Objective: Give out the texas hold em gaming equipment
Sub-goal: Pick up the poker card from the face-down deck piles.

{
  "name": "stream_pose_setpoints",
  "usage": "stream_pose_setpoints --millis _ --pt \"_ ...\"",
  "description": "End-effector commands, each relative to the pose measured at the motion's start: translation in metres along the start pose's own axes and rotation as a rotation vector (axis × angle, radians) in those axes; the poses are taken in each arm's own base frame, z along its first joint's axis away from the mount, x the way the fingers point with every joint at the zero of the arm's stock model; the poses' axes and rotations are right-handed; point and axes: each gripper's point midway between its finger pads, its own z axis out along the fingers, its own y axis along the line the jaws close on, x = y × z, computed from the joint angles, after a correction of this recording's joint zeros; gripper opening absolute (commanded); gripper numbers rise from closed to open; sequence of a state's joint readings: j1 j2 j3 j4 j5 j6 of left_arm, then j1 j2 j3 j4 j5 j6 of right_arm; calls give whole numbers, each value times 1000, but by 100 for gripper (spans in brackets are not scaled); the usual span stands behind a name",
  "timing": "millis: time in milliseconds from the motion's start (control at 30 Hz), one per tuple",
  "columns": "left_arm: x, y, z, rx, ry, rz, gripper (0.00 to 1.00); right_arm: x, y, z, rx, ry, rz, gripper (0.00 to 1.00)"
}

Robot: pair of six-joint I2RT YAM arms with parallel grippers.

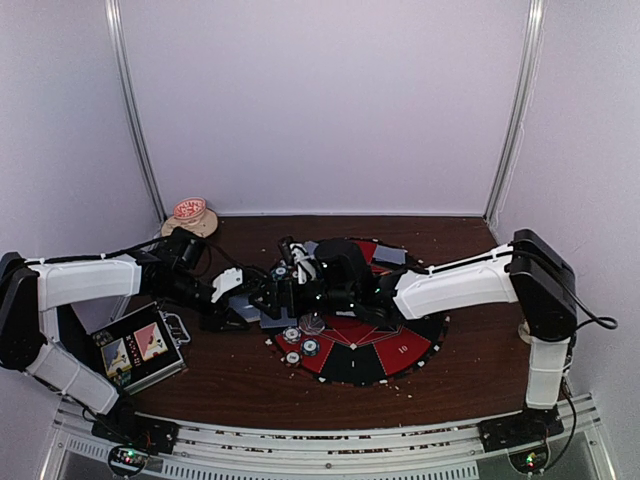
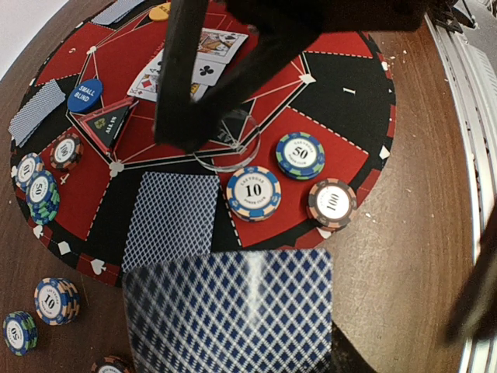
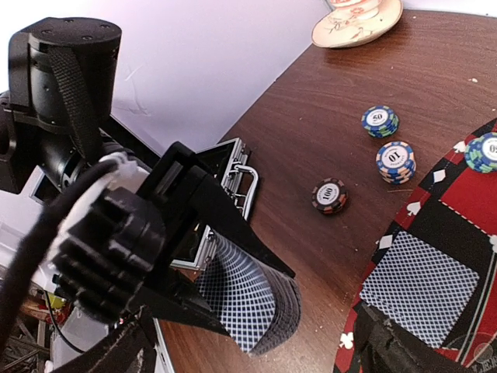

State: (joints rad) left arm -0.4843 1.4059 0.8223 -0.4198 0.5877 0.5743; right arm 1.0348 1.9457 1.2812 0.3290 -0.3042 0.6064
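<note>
My left gripper [image 1: 255,300] is shut on a deck of blue-backed cards [image 2: 229,311] and holds it just off the mat's left edge. In the right wrist view its black fingers [image 3: 217,217] bend the deck [image 3: 248,299]. My right gripper [image 3: 256,361] is open right next to the deck, with its fingers [image 3: 419,350] wide apart. Its fingers also hang over the mat's centre in the left wrist view [image 2: 190,101]. On the round red-and-black mat [image 2: 353,70] lie a face-down card [image 2: 171,217], face-up cards [image 2: 198,62], a blue small-blind button [image 2: 84,95], an orange button [image 2: 159,11], and 10 [image 2: 253,193], 50 [image 2: 300,155] and 100 [image 2: 331,203] chips.
More chips sit on the mat's left edge [image 2: 39,194] and off the mat on the wood [image 2: 56,299] [image 3: 329,195]. The open metal case [image 1: 135,350] lies at the front left. The red-and-white cup [image 1: 190,215] stands at the back left. White walls close in the table.
</note>
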Motion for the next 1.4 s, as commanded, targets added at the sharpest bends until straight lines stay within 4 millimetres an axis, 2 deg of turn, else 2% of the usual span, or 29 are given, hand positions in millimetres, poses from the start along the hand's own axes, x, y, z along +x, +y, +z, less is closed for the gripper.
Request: stream_pose_setpoints --millis 0,233,533,733,967,1133,1367 --pt "-9 2 -5 -13 -39 26 45 -2 5 20 -66 -3 60 88" --pt "-9 2 -4 -11 -38 25 45 2 0 39 -74 15 74 85" --pt "-9 2 -4 -9 -40 26 45 14 -9 60 -69 62 91 73" --pt "-8 2 -3 -7 -38 24 46 18 -15 58 -47 68 96 63" --pt "-9 2 -4 -9 -38 23 45 16 -27 52 1 67 105 40" --pt "-8 2 -4 -9 -38 23 45 8 -39 42 38 57 112 37" --pt "-8 2 -3 -7 -36 21 46 3 -33 32 20 56 98 36"
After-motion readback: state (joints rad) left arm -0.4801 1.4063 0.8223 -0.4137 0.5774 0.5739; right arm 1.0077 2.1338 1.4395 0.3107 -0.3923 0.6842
